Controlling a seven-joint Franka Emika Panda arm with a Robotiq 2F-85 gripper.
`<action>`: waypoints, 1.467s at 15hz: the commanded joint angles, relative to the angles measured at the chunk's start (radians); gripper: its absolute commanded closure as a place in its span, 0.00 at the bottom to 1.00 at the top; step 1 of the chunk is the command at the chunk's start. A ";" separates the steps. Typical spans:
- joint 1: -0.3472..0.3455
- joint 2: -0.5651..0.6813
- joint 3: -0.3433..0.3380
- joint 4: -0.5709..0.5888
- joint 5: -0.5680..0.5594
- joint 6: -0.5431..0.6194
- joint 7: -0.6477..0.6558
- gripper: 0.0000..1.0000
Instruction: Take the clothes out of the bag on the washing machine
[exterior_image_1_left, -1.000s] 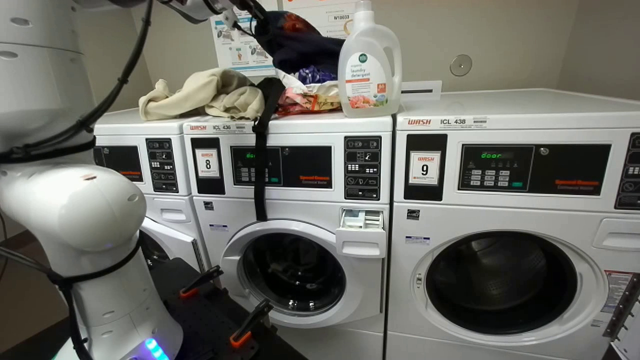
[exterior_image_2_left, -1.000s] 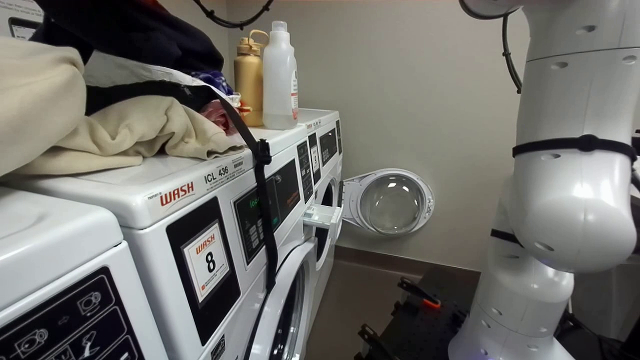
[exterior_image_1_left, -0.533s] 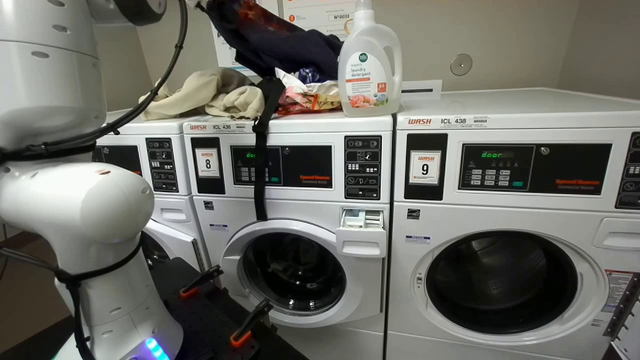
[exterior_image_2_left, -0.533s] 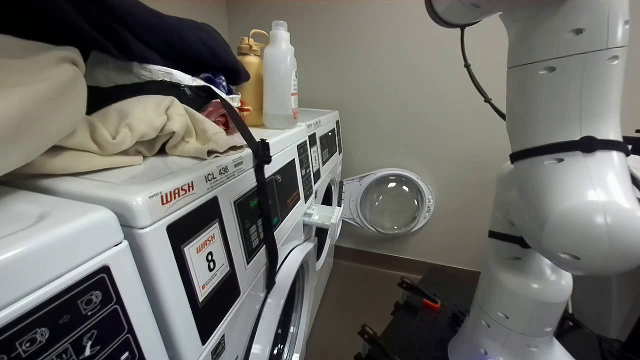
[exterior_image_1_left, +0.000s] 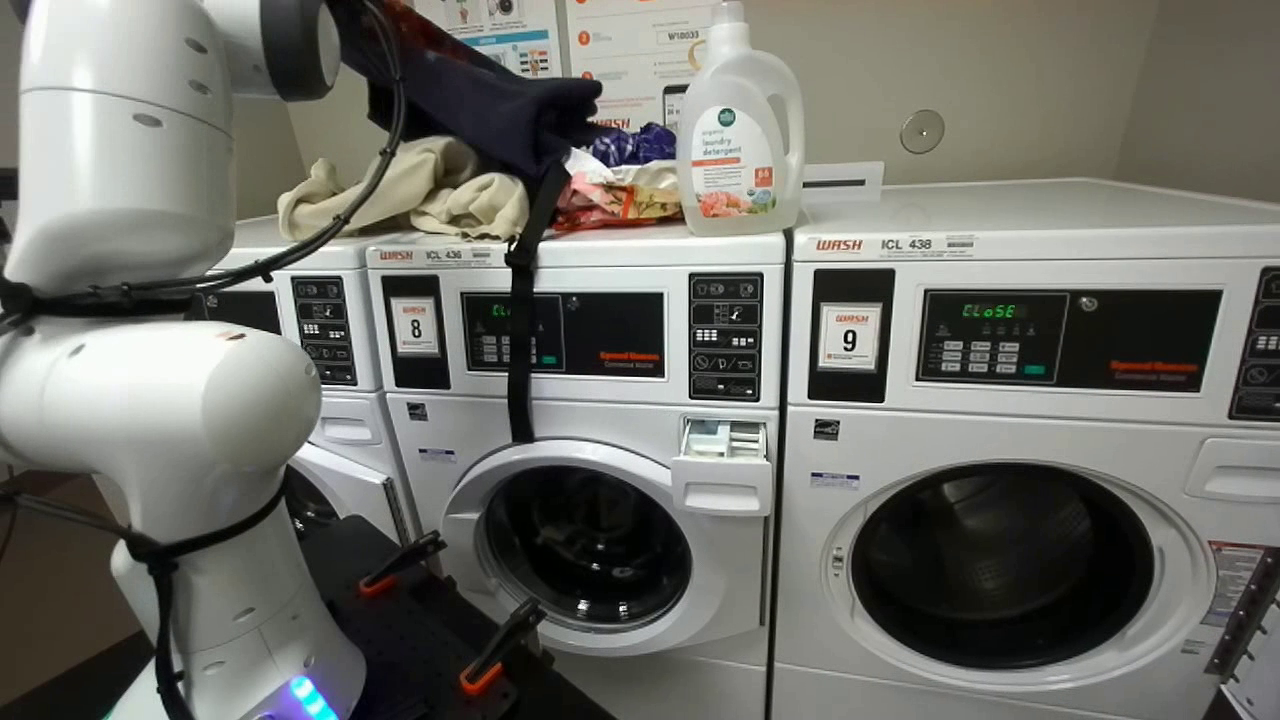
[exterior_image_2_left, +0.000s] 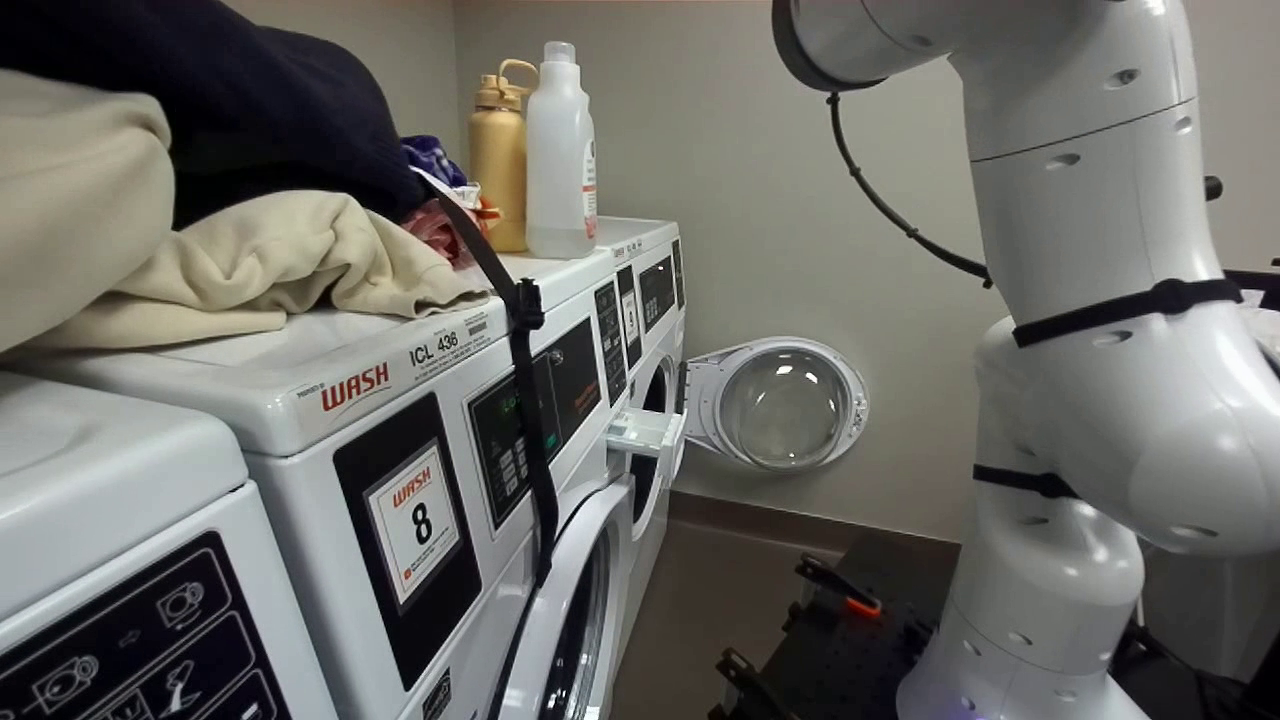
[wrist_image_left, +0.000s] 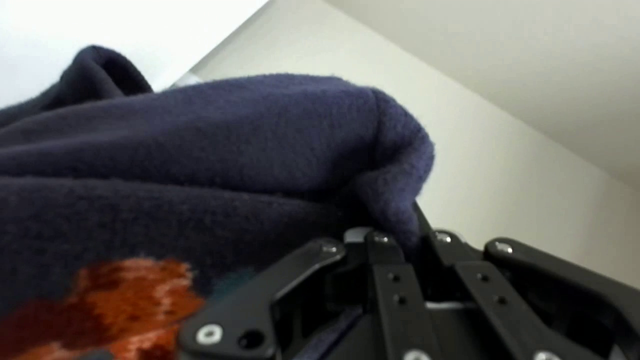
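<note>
In an exterior view, a boxy white metal washing machine (exterior_image_1_left: 620, 415) forms the tabletop (exterior_image_1_left: 640, 236). A loose navy fleece garment (exterior_image_1_left: 490, 110) slopes up toward its left edge; rumpled cream cloth (exterior_image_1_left: 435, 180) lies near the front-left corner. My black metal tool (wrist_image_left: 414, 240) is clamped on the garment.

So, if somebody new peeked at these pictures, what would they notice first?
Probably the big white robot arm, which takes up much of the left side of an exterior view. Next, maybe the dark navy garment with its bright orange patch, pinched in the gripper in the wrist view. After that, the tall detergent bottle, standing upright on top of the washer marked 8.
</note>
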 joint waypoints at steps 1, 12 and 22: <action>0.113 0.086 0.017 0.135 0.093 -0.098 -0.066 0.94; -0.026 0.127 0.048 0.092 0.216 -0.548 -0.133 0.59; -0.117 0.094 -0.116 0.128 0.019 -0.518 -0.127 0.00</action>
